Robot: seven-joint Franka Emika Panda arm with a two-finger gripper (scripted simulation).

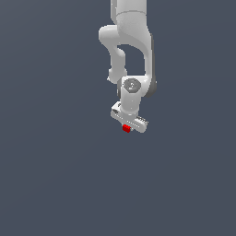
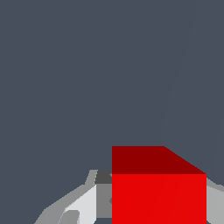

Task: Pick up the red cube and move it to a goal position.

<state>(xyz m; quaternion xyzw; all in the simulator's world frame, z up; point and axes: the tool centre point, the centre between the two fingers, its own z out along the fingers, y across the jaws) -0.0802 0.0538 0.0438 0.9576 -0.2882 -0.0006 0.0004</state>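
Note:
The red cube (image 1: 126, 128) is a tiny bright block at the tip of my white gripper (image 1: 127, 127), far smaller than the hand above it. In the wrist view the red cube (image 2: 158, 192) looms large, and the gripper (image 2: 153, 194) has a grey finger (image 2: 85, 203) pressed on one side and another finger (image 2: 214, 197) on the opposite side. The gripper is shut on the cube. The cube's lower part runs off the frame in the wrist view. No goal position shows in either view.
The white arm (image 1: 131, 41) reaches in from the top of the exterior view. Everything around it is a plain dark grey-blue surface (image 1: 55, 161) with no other objects or edges visible.

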